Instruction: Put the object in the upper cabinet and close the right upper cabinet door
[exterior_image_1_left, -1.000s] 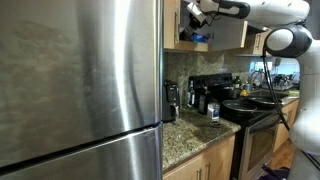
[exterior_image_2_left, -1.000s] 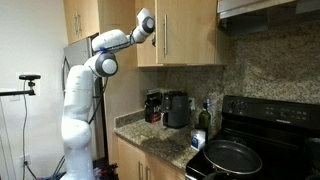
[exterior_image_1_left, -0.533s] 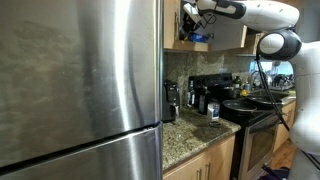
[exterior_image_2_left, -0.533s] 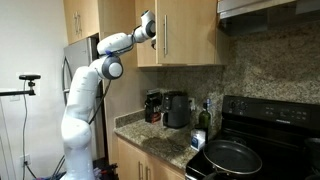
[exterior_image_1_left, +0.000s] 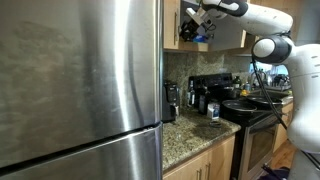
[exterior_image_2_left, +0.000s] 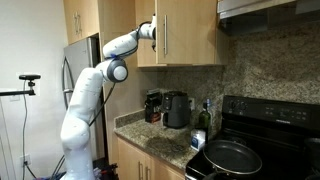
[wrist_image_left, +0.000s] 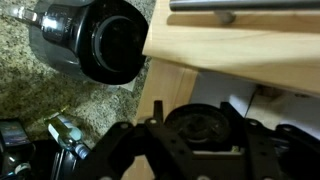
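Upper cabinet (exterior_image_1_left: 172, 25): its open right half lies straight ahead of the jaws, at their own height. In both exterior views the gripper (exterior_image_1_left: 192, 22) hangs at the mouth of that opening. The jaws appear clamped on a black round object (wrist_image_left: 205, 120); you see it end-on in the wrist view, so its long axis cannot be told. The right upper cabinet door (exterior_image_2_left: 190, 30) stands swung out just beside the jaws, with its vertical bar handle (exterior_image_2_left: 166, 35) on the free edge nearest them. Beneath the jaws runs a light-wood panel edge (wrist_image_left: 230, 50). Well below it, a black appliance (wrist_image_left: 95, 40) stands on the granite counter (wrist_image_left: 30, 90). A blue item (exterior_image_1_left: 203, 38) sits inside, just below and beyond the jaws, and narrows your room. You probably need to carry the object inward over the shelf, release it, back out past the door's free edge, then push the door shut.
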